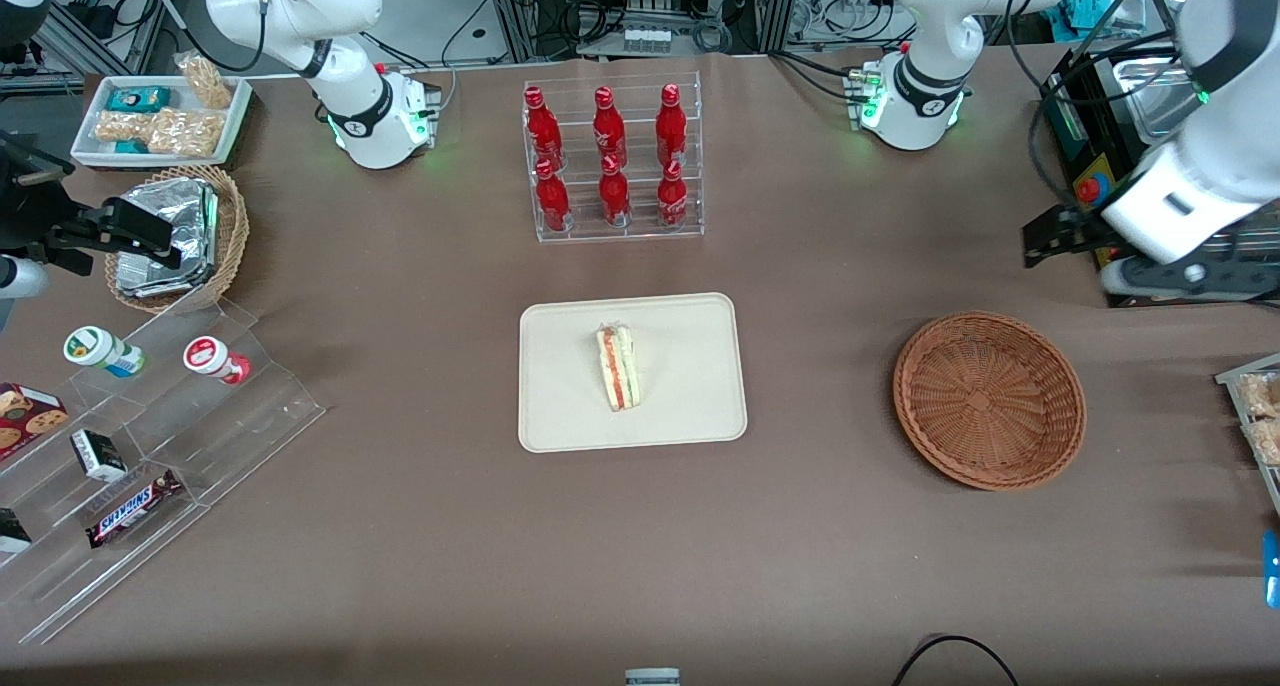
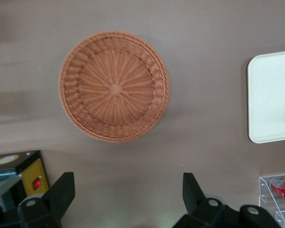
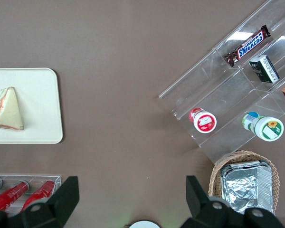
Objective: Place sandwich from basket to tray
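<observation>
The sandwich point(image 1: 618, 368) lies on the cream tray point(image 1: 560, 406) in the middle of the table; both also show in the right wrist view, the sandwich point(image 3: 7, 111) on the tray point(image 3: 42, 95). The reddish-brown wicker basket point(image 1: 988, 398) is empty and stands beside the tray, toward the working arm's end. My left gripper point(image 1: 1050, 236) hangs above the table, farther from the front camera than the basket. In the left wrist view the gripper point(image 2: 128, 190) is open and empty, with the basket point(image 2: 114, 85) and a corner of the tray point(image 2: 270, 95) below it.
A clear rack of red bottles point(image 1: 610, 161) stands farther back than the tray. A tan basket with foil packets point(image 1: 175, 236), a white dish of snacks point(image 1: 160, 116) and a clear stepped shelf point(image 1: 150, 446) lie toward the parked arm's end. A black box point(image 1: 1100, 116) stands near my arm.
</observation>
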